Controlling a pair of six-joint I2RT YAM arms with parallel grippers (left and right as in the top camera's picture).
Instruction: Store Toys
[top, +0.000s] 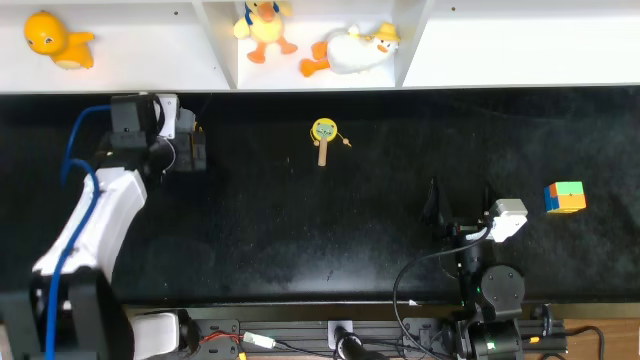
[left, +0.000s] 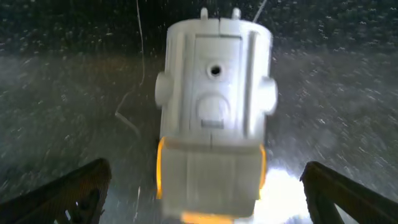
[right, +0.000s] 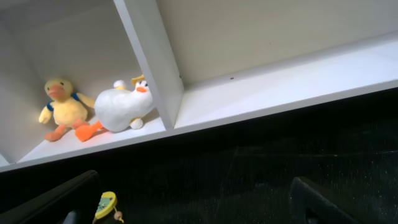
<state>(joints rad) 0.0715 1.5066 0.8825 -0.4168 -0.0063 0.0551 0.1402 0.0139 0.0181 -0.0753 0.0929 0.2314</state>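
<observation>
White plastic robot-shaped toy with orange trim (left: 214, 106): lies flat on the black tabletop (top: 300, 230) at about 10 o'clock, directly under the left end effector (top: 190, 150). It is not gripped. The jaws stand wide, one finger well out to each side of the toy's body, touching nothing. Judged purpose: spread so as to straddle the toy ahead of a descent and close.

Yellow drum rattle on a wooden stick (top: 323, 138): loose on the tabletop at 12 o'clock, near the shelf front, with its stick pointing toward 6 o'clock. Judged not yet stored.

Multicoloured puzzle cube (top: 565, 197): loose on the tabletop at 3 o'clock, well apart from the other toys. It lies on the right arm's side, so it is probably that arm's item.

White compartmented shelf (top: 520, 50): runs along the 12 o'clock edge and serves as the store.
- Left compartment: orange-yellow duck toy (top: 55, 40).
- Middle compartment: yellow plush duck (top: 265, 25) and white plush goose with orange feet (top: 350, 50), just beside each other.

Right end effector (right: 194, 180): sits at about 4 o'clock, well above the tabletop, facing the shelf's middle compartment. Its jaws are wide apart and hold nothing. Judged to be parked away from the left arm's pick.
</observation>
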